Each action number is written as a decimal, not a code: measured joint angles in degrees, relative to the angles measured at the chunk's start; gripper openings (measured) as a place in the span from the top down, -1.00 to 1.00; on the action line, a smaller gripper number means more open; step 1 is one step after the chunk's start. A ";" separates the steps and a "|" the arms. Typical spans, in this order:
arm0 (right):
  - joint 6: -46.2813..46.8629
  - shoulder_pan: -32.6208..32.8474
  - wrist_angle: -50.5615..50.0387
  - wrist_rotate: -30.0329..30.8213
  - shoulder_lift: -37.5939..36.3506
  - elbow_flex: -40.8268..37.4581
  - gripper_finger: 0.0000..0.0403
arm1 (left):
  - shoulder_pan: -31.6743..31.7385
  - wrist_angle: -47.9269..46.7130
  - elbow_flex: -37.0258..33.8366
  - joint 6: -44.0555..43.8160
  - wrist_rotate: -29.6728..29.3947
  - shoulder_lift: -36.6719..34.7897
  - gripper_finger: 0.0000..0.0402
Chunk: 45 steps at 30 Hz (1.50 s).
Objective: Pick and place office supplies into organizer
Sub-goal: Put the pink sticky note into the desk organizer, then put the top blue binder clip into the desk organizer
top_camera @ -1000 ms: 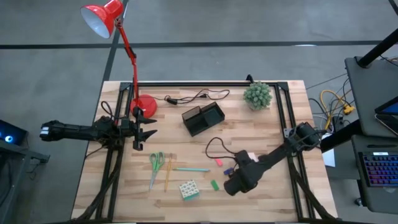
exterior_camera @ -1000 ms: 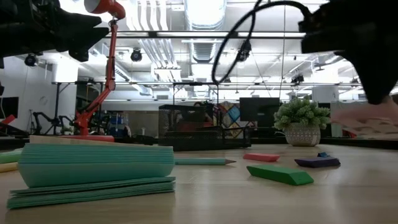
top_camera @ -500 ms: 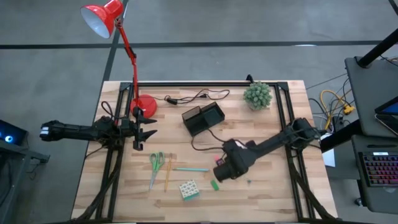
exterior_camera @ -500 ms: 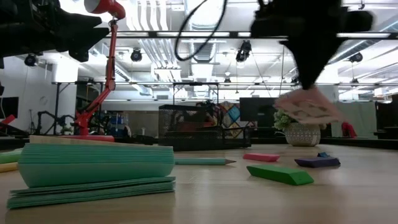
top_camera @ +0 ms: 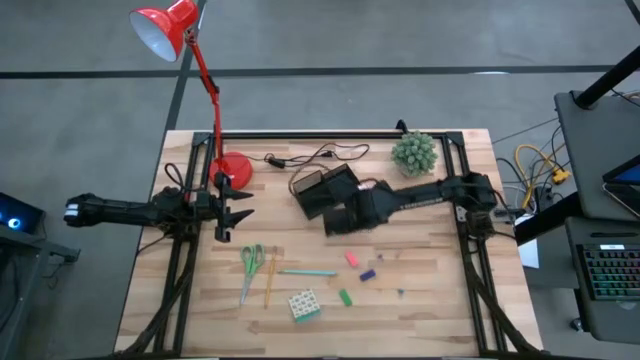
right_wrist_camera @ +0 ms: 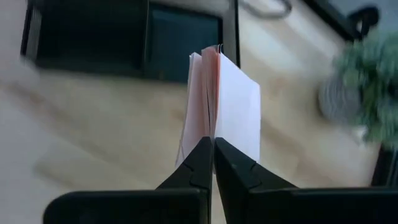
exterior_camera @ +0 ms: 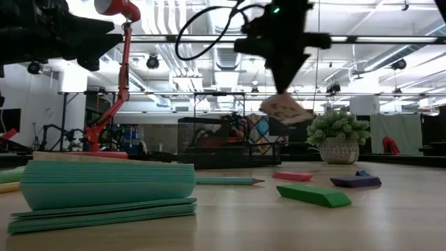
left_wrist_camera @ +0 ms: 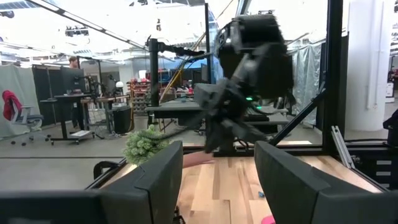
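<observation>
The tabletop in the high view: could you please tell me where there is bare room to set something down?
Bare wood lies below the plant, along the right edge, and between the lamp base and the organizer. It is crowded around the scissors and erasers.

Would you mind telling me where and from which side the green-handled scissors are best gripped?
Grip the green-handled scissors from straight above, across the narrow neck just below the handle loops. They lie flat, blades pointing toward the table's front edge, and the yellow pencil lies close alongside, so closing the fingers across the neck seems likeliest to avoid it.
</observation>
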 joint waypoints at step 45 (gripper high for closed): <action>-26.12 -10.91 26.22 7.48 -0.77 -8.68 0.96 | -0.01 -1.15 0.00 2.75 0.00 -0.08 0.07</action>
